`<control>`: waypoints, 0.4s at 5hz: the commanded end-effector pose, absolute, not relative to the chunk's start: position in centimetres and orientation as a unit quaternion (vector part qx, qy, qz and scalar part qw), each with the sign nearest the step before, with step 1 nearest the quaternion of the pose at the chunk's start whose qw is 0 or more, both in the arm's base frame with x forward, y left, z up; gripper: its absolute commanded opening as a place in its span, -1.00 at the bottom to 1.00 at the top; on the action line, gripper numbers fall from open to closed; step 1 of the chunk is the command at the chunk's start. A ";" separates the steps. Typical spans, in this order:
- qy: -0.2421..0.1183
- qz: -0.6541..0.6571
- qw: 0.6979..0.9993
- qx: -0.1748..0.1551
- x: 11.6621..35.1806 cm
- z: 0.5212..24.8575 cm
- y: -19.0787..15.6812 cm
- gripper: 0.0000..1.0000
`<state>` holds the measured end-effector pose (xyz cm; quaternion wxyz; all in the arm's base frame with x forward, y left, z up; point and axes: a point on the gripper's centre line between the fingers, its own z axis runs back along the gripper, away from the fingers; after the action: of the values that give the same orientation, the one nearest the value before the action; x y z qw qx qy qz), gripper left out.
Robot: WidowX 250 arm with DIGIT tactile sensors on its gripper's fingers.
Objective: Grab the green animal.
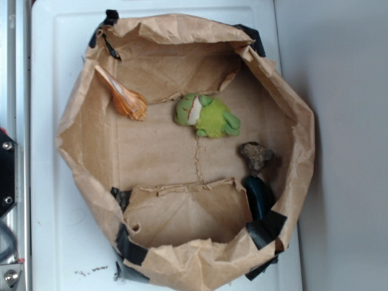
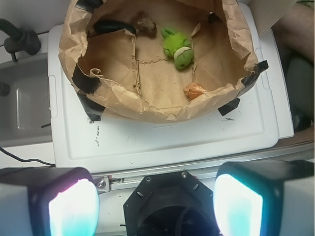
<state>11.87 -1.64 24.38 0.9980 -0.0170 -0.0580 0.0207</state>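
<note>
The hand [image 2: 155, 201] is held open, well short of the green animal [image 1: 206, 116]. It should be lowered squarely over the plush body, clear of the paper walls [image 1: 291, 121].

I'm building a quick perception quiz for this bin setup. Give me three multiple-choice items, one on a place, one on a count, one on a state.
1. Where does the green animal lie?
A. on the white surface outside the paper bin
B. on the bin's floor, between the shell and the rock
C. on top of the rock

2. How many loose objects lie inside the paper bin?
A. one
B. four
C. five

3. The gripper is:
A. shut on the toy
B. open and holding nothing
C. shut on the shell

Answers: 1 B, the shell and rock flank it; 2 B, toy, shell, rock, dark object; 3 B, its fingers stand far apart outside the bin.
</note>
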 end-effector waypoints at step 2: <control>-0.013 -0.100 0.994 -0.030 15.1 22.8 -1.6 1.00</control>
<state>14.77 -1.80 21.86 0.9936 -0.0292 0.0063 -0.1094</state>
